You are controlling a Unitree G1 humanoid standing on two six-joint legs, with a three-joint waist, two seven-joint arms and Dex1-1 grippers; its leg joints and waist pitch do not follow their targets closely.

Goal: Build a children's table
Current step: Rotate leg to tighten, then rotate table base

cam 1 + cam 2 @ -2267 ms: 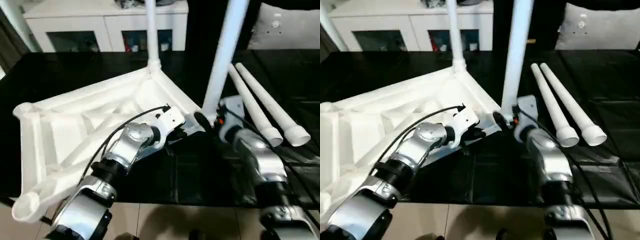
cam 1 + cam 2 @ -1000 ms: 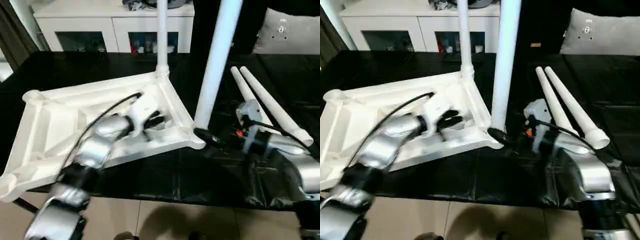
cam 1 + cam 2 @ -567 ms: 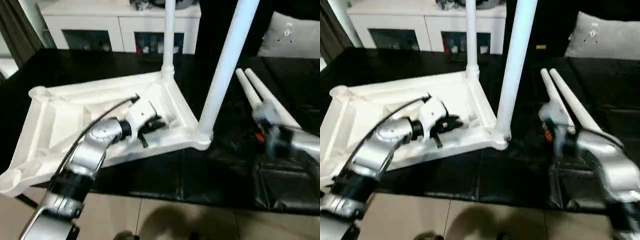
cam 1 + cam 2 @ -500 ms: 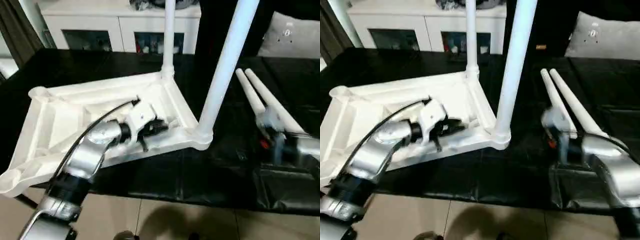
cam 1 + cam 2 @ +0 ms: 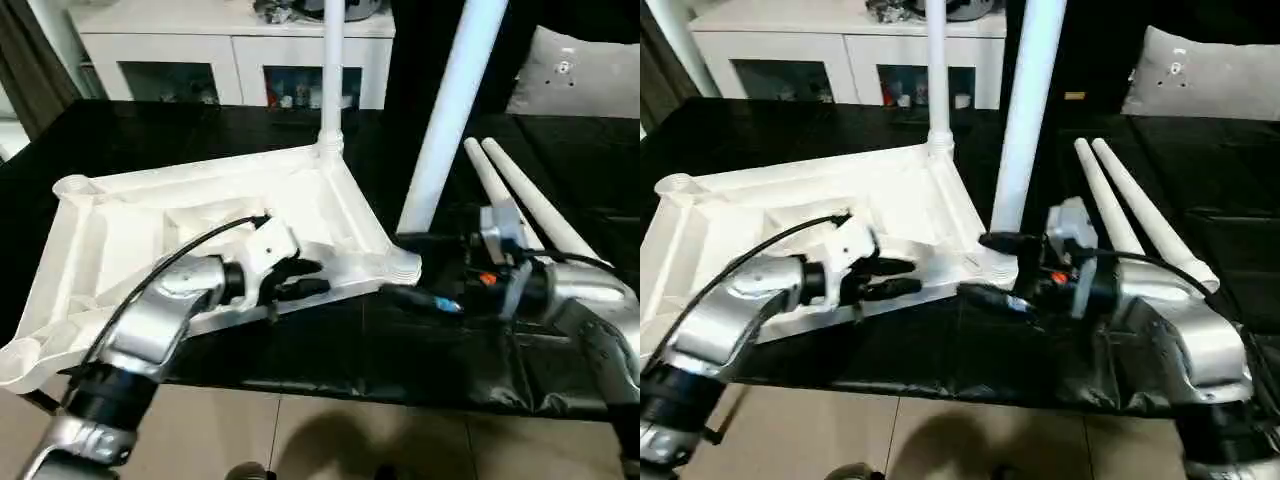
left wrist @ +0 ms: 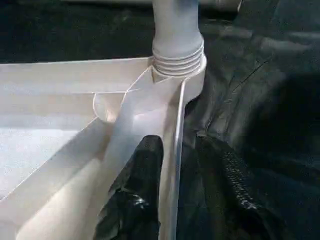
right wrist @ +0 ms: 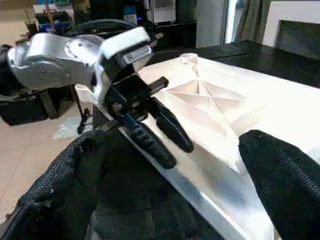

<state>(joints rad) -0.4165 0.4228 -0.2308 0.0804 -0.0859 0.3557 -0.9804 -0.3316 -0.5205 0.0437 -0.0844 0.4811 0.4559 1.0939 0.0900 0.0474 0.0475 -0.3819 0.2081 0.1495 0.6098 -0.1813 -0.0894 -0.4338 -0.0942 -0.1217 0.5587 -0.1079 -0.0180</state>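
The children's table top (image 5: 130, 230) lies upside down on a black surface, ribs up. One white leg (image 5: 331, 70) stands in its far corner socket. A second leg (image 5: 450, 110) stands in the near right socket (image 6: 177, 65). Two loose legs (image 5: 520, 200) lie side by side to the right. My left gripper (image 5: 318, 278) straddles the top's front rim (image 6: 176, 150), one finger inside and one outside, with small gaps on both sides. My right gripper (image 5: 398, 266) is wide open at the near right socket, its fingers (image 7: 285, 180) on either side of that corner.
A white cabinet (image 5: 230, 60) with dark glass compartments stands behind the black surface (image 5: 400, 350). A grey cushion (image 5: 580, 75) lies at the back right. The surface's front edge runs close under my arms, with tiled floor (image 5: 300, 440) below it.
My right gripper swung out toward the loose legs and has come back to the near right socket. My left gripper moved from inside the top onto its front rim and spread slightly.
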